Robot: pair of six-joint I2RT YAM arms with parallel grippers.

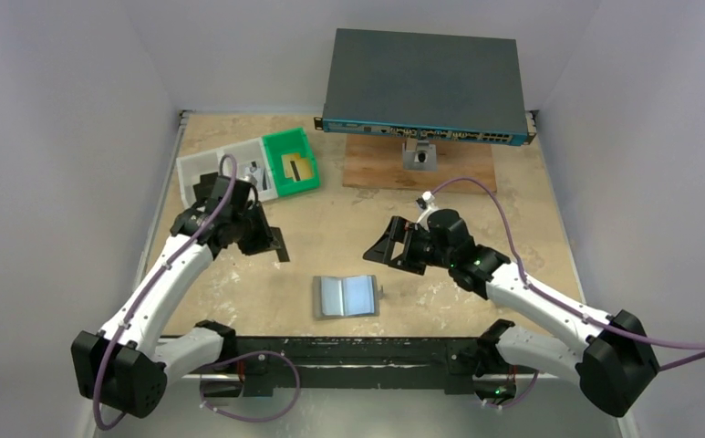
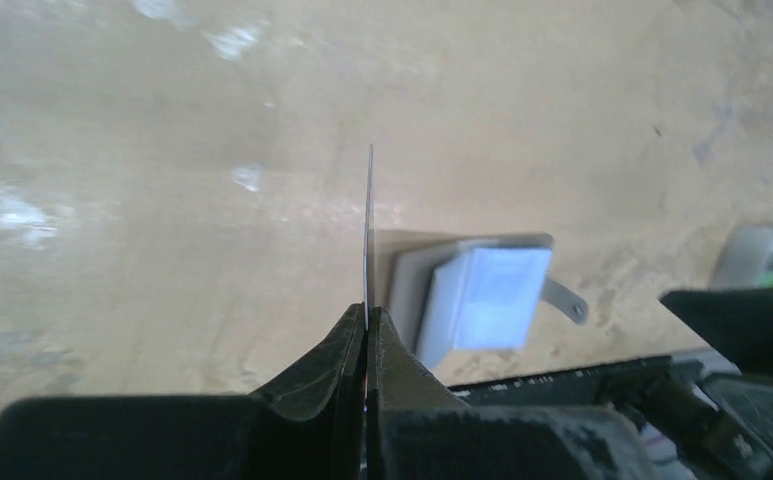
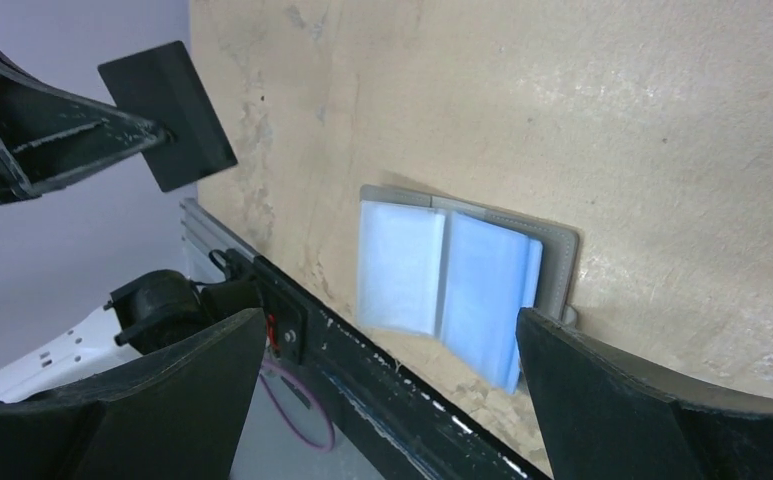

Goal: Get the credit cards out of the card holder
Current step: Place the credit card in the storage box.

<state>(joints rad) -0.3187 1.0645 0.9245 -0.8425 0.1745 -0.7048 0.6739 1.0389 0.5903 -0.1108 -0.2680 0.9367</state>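
The card holder point(image 1: 346, 297) lies open on the surface point(image 1: 330, 228) close to the front edge, its bluish clear pockets facing up. Just beyond the holder to the left, the left hand point(image 2: 367, 322) is clamped on one black credit card point(image 3: 167, 115), apart from the holder. Beyond the holder to the right, the right hand point(image 1: 392, 248) stands wide open. Farther back and left of the holder sit a white tray point(image 1: 193, 169) and a green tray point(image 1: 285, 140) holding a gold card point(image 1: 301, 167). Farthest behind the holder are a wooden board point(image 1: 462, 169) and a large dark box point(image 1: 424, 82).
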